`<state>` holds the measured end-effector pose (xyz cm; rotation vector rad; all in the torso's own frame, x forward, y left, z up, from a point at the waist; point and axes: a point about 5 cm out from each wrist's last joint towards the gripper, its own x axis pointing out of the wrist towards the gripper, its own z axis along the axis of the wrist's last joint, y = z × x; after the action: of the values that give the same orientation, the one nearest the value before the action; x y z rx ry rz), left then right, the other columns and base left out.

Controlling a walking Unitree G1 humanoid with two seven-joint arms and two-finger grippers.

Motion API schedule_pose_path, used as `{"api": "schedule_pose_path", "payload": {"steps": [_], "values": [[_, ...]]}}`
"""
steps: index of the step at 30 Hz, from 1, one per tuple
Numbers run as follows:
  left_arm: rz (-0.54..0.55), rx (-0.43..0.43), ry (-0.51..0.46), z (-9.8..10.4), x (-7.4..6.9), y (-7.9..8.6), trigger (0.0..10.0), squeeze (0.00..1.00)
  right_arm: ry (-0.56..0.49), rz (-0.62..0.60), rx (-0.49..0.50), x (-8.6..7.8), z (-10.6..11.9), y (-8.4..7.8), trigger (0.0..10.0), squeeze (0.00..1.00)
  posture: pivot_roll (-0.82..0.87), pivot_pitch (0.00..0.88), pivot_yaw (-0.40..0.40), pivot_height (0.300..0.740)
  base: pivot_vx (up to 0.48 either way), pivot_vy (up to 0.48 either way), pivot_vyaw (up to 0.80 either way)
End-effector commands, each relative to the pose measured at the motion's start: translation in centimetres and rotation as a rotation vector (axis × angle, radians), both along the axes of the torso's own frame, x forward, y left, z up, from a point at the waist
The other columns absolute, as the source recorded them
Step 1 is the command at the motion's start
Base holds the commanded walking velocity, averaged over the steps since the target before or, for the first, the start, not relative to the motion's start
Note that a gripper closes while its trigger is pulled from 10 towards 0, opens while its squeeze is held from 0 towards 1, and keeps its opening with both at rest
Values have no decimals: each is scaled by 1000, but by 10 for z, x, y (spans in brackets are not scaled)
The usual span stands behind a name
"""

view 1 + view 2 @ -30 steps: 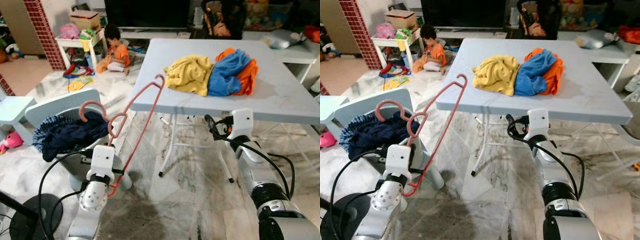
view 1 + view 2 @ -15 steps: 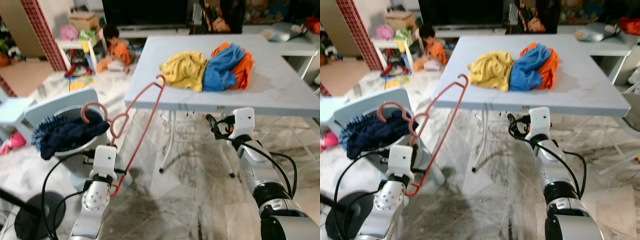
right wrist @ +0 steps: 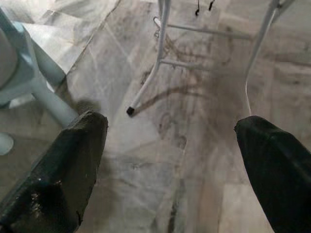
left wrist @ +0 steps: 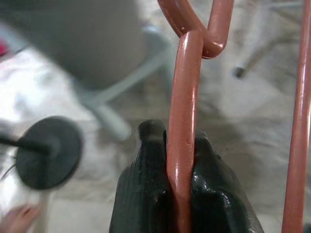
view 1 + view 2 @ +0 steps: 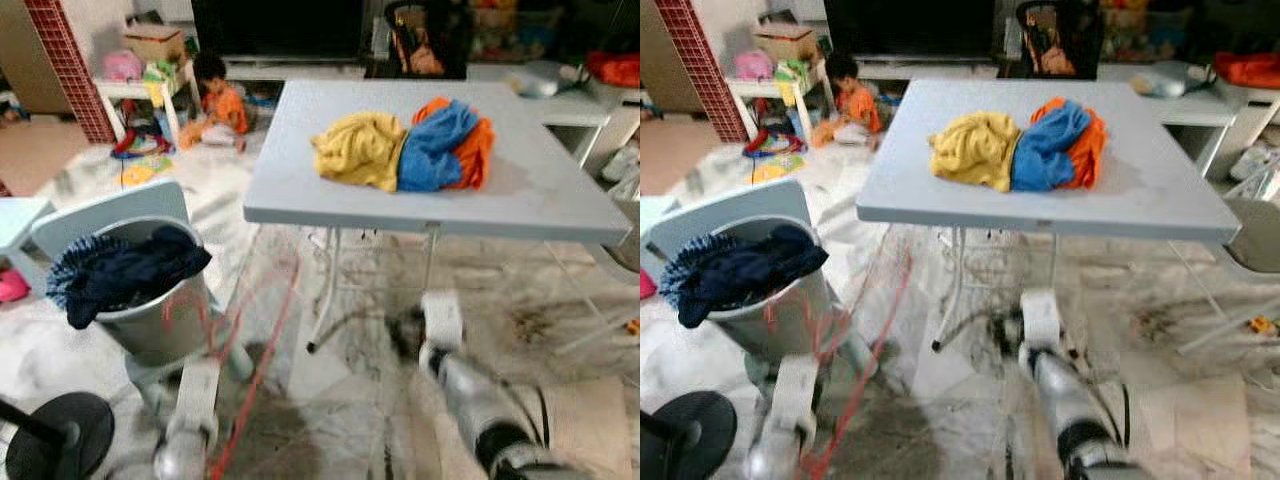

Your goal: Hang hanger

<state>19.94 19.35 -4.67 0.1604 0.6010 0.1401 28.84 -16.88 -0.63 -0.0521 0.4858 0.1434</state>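
A salmon-pink wire hanger [image 4: 182, 121] is clamped between the black fingers of my left gripper [image 4: 179, 141], which is shut on its stem just below the hook's twist. In the blurred head views the hanger [image 5: 262, 360] is a red streak rising from my left arm [image 5: 195, 400], low beside the bin. My right gripper [image 3: 170, 124] is open and holds nothing. It hangs above the marble floor, facing the table's white legs [image 3: 163, 48]. It is a pale blur below the table's front edge [image 5: 408, 335].
A grey folding table [image 5: 560, 200] carries a yellow, blue and orange clothes pile [image 5: 400, 150]. A grey bin [image 5: 150, 325] draped with dark clothes stands at the left by a pale blue chair [image 5: 100, 210]. A round black base [image 5: 55, 425] lies near left. A person [image 5: 215, 95] sits far back.
The head views have shifted and blurred, so the camera moved. Both arms now sit lower in view, and the hanger has dropped with my left gripper.
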Motion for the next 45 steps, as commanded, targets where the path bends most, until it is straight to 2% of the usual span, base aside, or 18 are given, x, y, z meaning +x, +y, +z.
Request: {"api": "schedule_pose_path", "payload": {"steps": [1, 4, 7, 8, 10, 11, 12, 13, 15, 16, 18, 21, 23, 28, 36, 40, 45], "values": [[32, 8, -155, 25, 27, 6, 10000, 0, -143, 30, -12, 26, 30, 6, 10000, 0, 22, 0, -7, 740, 0, 0, 0], [29, 5, -130, 18, 28, 7, 10000, 0, -134, 29, -17, 25, 28, 10, 10000, 0, 18, 0, -3, 740, 0, 0, 0], [33, -9, -70, 7, 22, 7, 10000, 0, -65, 7, -33, 19, 17, 9, 10000, 0, 13, 0, -2, 740, 0, 0, 0], [30, -25, -20, 1, 18, 6, 10000, 0, -15, -17, -27, 14, 10, 8, 10000, 0, 14, 0, -4, 740, 0, 0, 0], [28, -33, 2, -2, 15, 6, 10000, 0, 3, -26, -22, 12, 8, 8, 10000, 0, 14, 0, -5, 740, 0, 0, 0], [26, -37, 38, -7, 12, 5, 10000, 0, 25, -30, -20, 10, 4, 9, 10000, 0, 15, 0, -6, 740, 0, 0, 0], [6, -61, 115, -17, 2, 1, 10000, 0, 88, -16, -40, 1, -6, 11, 10000, 0, 18, 0, -6, 740, 0, 0, 0], [6, -61, 115, -17, 2, 1, 10000, 0, 88, -16, -40, 1, -6, 11, 10000, 0, 18, 0, -6, 740, 0, 0, 0], [-25, -67, 220, -30, -12, -2, 10000, 0, 167, 18, -77, -14, -20, 15, 10000, 0, 18, 0, 0, 740, 0, 0, 0], [-25, -67, 220, -30, -12, -2, 10000, 0, 167, 18, -77, -14, -20, 15, 10000, 0, 18, 0, 0, 740, 0, 0, 0], [-56, -63, 289, -37, -23, -4, 10000, 0, 215, 74, -133, -26, -31, 18, 10000, 0, 23, 0, 8, 740, 0, 0, 0], [-44, -79, 361, -43, -33, 0, 10000, 0, 291, 61, -145, -41, -43, 17, 10000, 0, 22, 0, 20, 740, 0, 0, 0], [-30, -79, 372, -43, -34, 2, 10000, 0, 303, 62, -147, -44, -45, 17, 10000, 0, 18, 0, 25, 740, 0, 0, 0], [-123, -25, 412, -43, -32, 5, 10000, 0, 370, 150, -240, -62, -57, 17, 10000, 0, 5, 0, 46, 740, 0, 0, -583], [-137, -17, 441, -43, -30, 4, 10000, 0, 389, 141, -276, -65, -59, 4, 10000, 0, -42, 0, 82, 740, 0, 0, -800], [-172, -11, 456, -43, -25, -8, 10000, 0, 409, 138, -302, -70, -61, -6, 10000, 0, -55, 0, 82, 740, 0, 0, -800], [-164, -34, 455, -42, -21, -22, 10000, 0, 424, 144, -313, -74, -63, -10, 10000, 0, -51, 0, 68, 740, 0, 0, -800]]}}
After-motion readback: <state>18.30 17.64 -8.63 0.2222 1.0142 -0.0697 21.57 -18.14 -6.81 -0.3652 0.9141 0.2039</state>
